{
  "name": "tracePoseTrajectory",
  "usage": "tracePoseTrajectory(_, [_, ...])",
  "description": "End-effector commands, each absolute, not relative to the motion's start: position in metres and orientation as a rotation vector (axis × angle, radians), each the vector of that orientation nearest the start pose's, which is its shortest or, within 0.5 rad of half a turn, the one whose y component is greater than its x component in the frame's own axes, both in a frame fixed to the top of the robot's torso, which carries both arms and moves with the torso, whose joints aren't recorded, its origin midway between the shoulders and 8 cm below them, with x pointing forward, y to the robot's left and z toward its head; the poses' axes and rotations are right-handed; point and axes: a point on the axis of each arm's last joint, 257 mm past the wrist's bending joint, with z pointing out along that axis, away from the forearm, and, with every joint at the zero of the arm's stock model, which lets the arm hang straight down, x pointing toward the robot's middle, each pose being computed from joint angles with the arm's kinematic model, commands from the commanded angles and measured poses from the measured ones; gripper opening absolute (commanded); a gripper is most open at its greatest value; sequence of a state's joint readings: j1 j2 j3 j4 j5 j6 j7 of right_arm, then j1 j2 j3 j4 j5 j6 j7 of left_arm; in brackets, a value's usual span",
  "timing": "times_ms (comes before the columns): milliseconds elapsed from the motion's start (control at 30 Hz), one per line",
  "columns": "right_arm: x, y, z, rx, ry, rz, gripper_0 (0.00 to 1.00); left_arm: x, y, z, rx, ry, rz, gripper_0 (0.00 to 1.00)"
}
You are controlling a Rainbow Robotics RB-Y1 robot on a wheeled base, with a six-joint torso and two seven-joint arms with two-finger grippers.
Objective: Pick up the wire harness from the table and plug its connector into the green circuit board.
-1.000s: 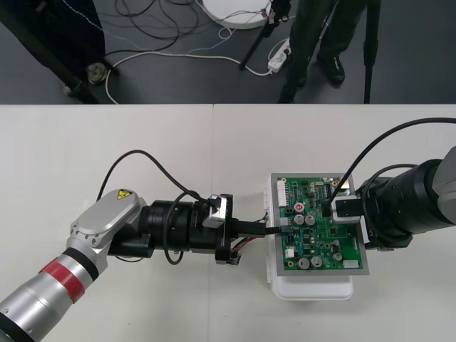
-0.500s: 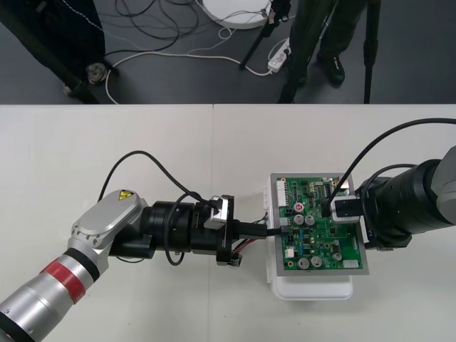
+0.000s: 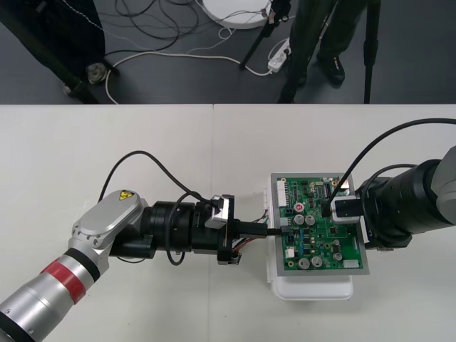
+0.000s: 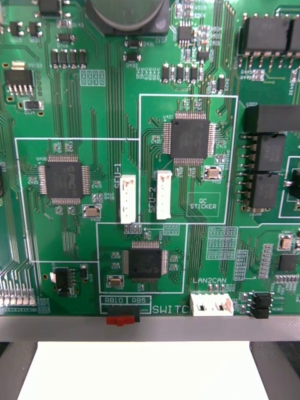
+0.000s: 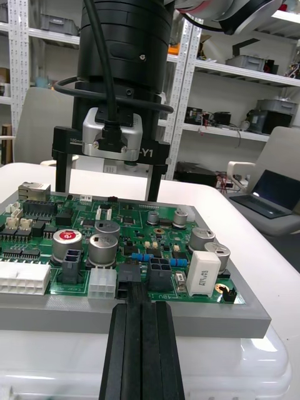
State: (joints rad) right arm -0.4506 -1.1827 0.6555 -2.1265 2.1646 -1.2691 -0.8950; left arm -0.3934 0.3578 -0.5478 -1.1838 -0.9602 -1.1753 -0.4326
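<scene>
The green circuit board rests on its white base at the table's right. My left gripper reaches in level from the left to the board's left edge. Its fingers are pressed together, shut on the harness's black plug, which sits at a connector on the board's near edge. Red wires trail back under the gripper. My right gripper stands over the board's right side, open, with its fingers down at the far edge. The right wrist view looks straight down on the board.
The left arm's black cable loops over the table behind the gripper. Bare table lies to the left and behind the board. The base juts out past the board's edge.
My left gripper has not moved. The right arm and the board have stayed put.
</scene>
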Motion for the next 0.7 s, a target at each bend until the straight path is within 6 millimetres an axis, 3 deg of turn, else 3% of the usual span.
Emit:
tracePoseTrajectory(33, [0.372, -0.231, -0.264, -2.051, 1.896, -0.222, 1.00, 0.343, -0.090, -0.206, 1.318, 0.969, -1.116, 0.00])
tracePoseTrajectory(700, [0.369, -0.222, -0.263, -2.023, 1.907, -0.170, 1.00, 0.341, -0.098, -0.197, 1.295, 0.949, -1.135, 0.00])
